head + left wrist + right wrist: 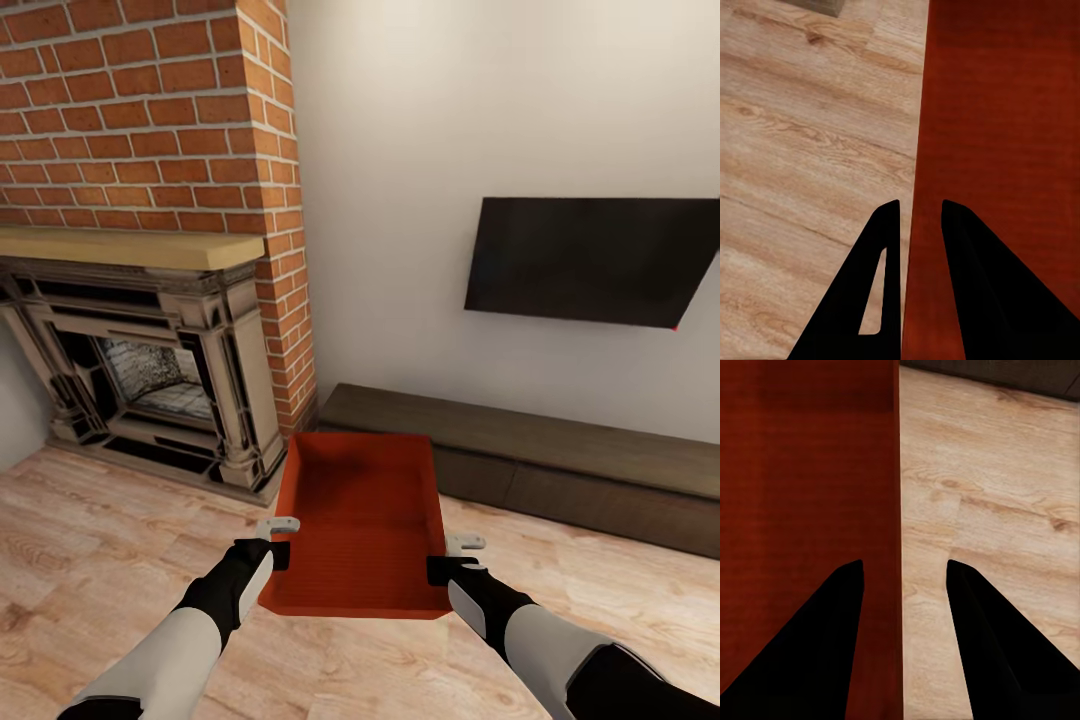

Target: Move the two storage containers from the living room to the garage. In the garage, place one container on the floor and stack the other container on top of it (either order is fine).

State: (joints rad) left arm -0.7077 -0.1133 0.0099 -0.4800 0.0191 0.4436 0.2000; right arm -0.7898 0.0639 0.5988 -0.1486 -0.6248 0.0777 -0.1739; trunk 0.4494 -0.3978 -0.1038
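- Brick fireplace (150,110), red, fills the upper left of the head view; wooden mantel (130,247) across it, dark ornate surround (140,390) below.
- Black wall TV (595,260) on the white wall at right; long low dark cabinet (560,470) runs along the wall under it.
- Cabinet sits just past the far end of the storage container (365,520); fireplace base is near its far left corner. Nothing lies between the arms and the bin.
- Light wood-plank floor (80,560) all round; the plank grain is clear in both wrist views.
- No readable writing or labels anywhere.
- Storage container: orange-red, rectangular, lidless, tapering walls, finely ribbed bottom, long axis pointing away from the robot. It looks raised off the planks, near end between the two arms.
- Left tool (278,540) is at the left long wall near the front; in the left wrist view its fingers straddle that wall, narrow gap, wall between them.
- Right tool (455,557) mirrors it on the right long wall; the right wrist view shows a wider gap, one finger over the bin interior, one outside.
- Pad contact on the right wall: can't tell.
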